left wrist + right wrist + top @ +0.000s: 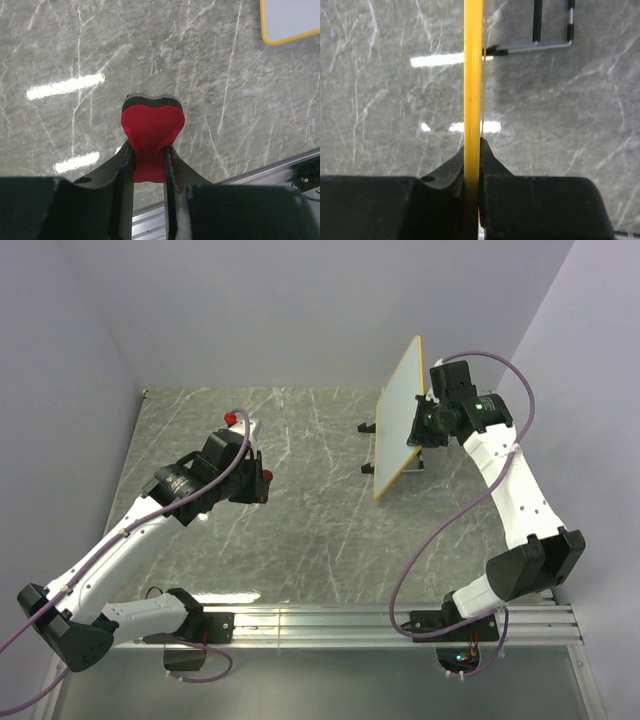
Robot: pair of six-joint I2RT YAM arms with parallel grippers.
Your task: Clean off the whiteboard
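Between the right jaws the whiteboard (398, 422) stands on edge; whether wiping is finished is unclear.
Right jaws are clamped on the board's yellow rim, holding it upright near a wire stand (368, 448) on the worktop (300, 550). Left jaws pinch a red eraser (152, 127), well apart from the board. No marks show on its visible face, so what remains to wipe is unclear.

The whiteboard (398, 420) is up on its edge over on the right side of the table, plain white face turned left, yellow-orange rim all round, one edge pinched tight in my right gripper (473, 147).
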